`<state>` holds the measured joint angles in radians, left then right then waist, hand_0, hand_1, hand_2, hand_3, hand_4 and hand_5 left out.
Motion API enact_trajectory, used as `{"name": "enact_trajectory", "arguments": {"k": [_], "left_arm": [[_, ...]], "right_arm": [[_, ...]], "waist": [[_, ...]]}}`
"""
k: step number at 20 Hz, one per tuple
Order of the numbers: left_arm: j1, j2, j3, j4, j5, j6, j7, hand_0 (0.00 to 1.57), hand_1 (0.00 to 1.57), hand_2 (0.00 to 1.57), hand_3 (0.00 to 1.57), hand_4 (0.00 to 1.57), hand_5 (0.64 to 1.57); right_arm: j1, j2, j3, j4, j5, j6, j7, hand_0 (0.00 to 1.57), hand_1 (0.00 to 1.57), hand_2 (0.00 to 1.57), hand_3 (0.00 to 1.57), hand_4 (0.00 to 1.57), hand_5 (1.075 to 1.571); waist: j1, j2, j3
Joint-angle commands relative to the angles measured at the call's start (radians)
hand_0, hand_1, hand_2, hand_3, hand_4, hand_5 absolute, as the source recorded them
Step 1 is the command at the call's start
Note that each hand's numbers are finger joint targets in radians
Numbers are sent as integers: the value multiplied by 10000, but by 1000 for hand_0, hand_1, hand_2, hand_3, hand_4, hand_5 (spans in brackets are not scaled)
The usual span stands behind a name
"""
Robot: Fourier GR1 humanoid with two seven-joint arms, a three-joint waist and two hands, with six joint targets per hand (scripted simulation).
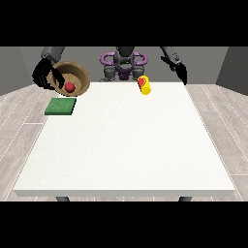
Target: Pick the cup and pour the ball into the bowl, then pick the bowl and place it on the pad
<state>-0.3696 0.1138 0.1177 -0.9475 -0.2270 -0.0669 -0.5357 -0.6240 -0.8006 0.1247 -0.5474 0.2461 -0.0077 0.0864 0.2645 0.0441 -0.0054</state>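
Upper left of the frame: a round brown bowl, wood-like in tone with a thick rim, is tilted so its opening faces the camera. A small red ball sits inside against the lower wall. The black hand at the view's left has its fingers curled round the bowl's left rim and holds it above the table's far left corner.

Directly below the bowl lies a flat, square green pad with a slightly grainy surface, apart from the bowl.

Upper centre: a yellow cylindrical cup lies on its side near the table's far edge, a red patch showing on its side.

Upper right: the hand at the view's right hangs off the table's far right corner, fingers straight and pointing down, touching nothing.

The white table has a matte, finely speckled top.
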Motion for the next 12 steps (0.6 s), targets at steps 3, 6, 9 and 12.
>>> {"name": "enact_trajectory", "arguments": {"k": [3, 6, 9, 12], "left_arm": [[341, 412, 358, -522, 353, -112, -556, 0, 0, 0, 0, 0, 721], [413, 548, 796, 248, 328, 551, -723, 0, 0, 0, 0, 0, 718], [866, 1667, 1804, 1116, 972, -129, -2243, 0, 0, 0, 0, 0, 676], [716, 2550, 2563, 1308, 1621, -803, -2764, 0, 0, 0, 0, 0, 761]], "right_arm": [[-42, -1357, -414, 268, 336, 619, -1424, 1571, 1571, 1571, 1565, 1571, 1523], [-164, -574, -46, -678, 861, 680, -556, 1571, 1571, 1571, 1470, 1571, 1534], [-227, -621, -81, -1211, 861, 757, -428, 1571, 1571, 1571, 1470, 1571, 1534], [305, -445, -505, -868, 820, -425, -1210, 1571, 1571, 1571, 1492, 1531, 1570]], "waist": [[-406, 684, 62], [-1323, 392, 51], [-1614, 603, 40], [-1703, 1479, 46]]}}
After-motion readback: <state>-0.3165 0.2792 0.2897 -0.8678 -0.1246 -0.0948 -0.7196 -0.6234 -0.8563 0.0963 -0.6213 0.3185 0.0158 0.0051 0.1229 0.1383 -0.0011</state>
